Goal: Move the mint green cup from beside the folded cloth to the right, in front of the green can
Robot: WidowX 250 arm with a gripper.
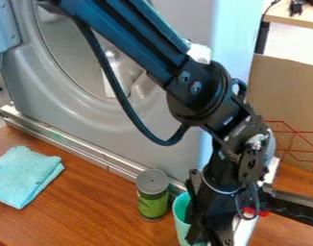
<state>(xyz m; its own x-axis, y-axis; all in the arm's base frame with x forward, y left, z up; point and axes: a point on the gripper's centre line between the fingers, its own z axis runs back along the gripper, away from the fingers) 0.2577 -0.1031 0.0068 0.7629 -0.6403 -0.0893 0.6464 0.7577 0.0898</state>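
Note:
The gripper (pixel 211 222) hangs low at the bottom of the view, right of centre, pointing down. Directly beside it on the left is a teal cup (pixel 180 216), its right part hidden behind the gripper; whether the two touch I cannot tell. A green can with a grey lid (pixel 152 204) stands upright left of the cup, close to the metal rail. Farther left, a folded light-blue cloth (pixel 23 174) lies flat on the brown wooden table (pixel 95 209).
A grey machine front with a round door (pixel 76 86) rises behind the table. Along its base runs a metal rail (pixel 76 148). A black bar (pixel 295 207) juts in from the right beside a red piece (pixel 255 212). Cardboard (pixel 287 96) stands at the right.

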